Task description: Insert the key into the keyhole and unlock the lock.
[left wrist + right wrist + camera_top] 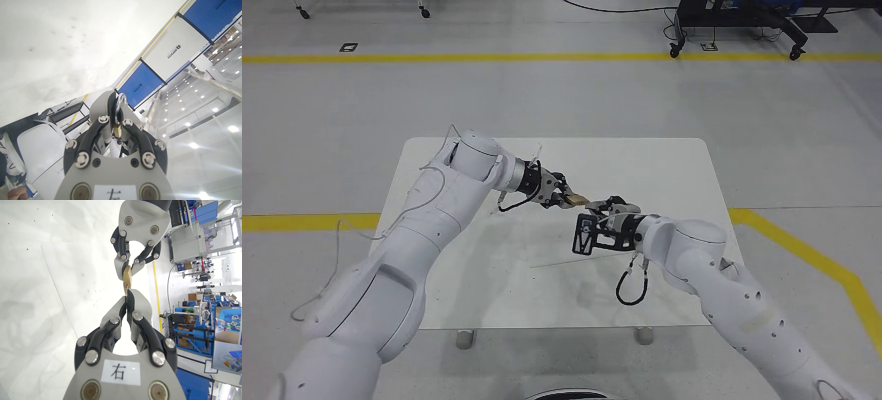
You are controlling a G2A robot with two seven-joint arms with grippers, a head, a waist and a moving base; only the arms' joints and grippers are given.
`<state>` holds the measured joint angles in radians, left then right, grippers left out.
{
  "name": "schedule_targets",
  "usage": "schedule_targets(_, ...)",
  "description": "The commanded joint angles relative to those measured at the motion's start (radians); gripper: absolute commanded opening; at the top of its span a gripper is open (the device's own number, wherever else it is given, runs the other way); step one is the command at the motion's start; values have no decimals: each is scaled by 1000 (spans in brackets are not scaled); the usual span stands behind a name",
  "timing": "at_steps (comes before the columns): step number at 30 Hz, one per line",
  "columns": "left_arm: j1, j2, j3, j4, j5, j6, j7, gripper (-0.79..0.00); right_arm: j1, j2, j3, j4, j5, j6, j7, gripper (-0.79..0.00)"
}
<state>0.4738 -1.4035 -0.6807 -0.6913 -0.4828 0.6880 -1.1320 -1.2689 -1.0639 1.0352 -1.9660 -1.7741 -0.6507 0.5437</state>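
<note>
Held above the table (pixel 672 170), the small brass lock (pixel 127 275) is pinched in the left gripper (pixel 126 265) while the right gripper (pixel 127 298) is pressed together on the thin key (pixel 128 287), tip at the keyhole (pixel 126 284); both seem hard, light, slippery metal, best gripped on flat faces
</note>
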Motion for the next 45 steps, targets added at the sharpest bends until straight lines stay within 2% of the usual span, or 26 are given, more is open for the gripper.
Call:
schedule_targets(1,-2,-1,4,3,-2,-2,-2,-785,2,-1,-6,0,-5,0,7,-785)
schedule_targets(19,-16,-4,34,22,-19,-9,-9,-785,20,-18,-48,-10,-34,6,58,-785)
schedule_targets(30,-22,-10,52,22,-34,-3,-3,-785,29,-32,-92,-29,-79,20,148,-785)
schedule_targets(38,-28,-13,63,35,-49,-11,-11,-785,47,-44,-105,-7,-63,25,163,-785)
schedule_targets(39,-29,-13,63,41,-51,-12,-12,-785,49,-45,-106,-4,-60,28,165,-770)
schedule_targets(40,-30,-13,64,46,-53,-14,-14,-785,50,-47,-107,-3,-56,30,167,-591)
schedule_targets(42,-31,-13,64,54,-54,-17,-17,-785,52,-49,-108,-1,-50,31,168,-459)
schedule_targets(43,-31,-13,64,58,-54,-17,-17,-785,53,-50,-107,-1,-48,32,169,-329)
schedule_targets(44,-31,-13,64,61,-56,-18,-19,-785,53,-51,-106,-2,-46,33,169,-283)
schedule_targets(45,-32,-14,64,65,-57,-20,-20,-785,52,-51,-104,-6,-45,34,168,-277)
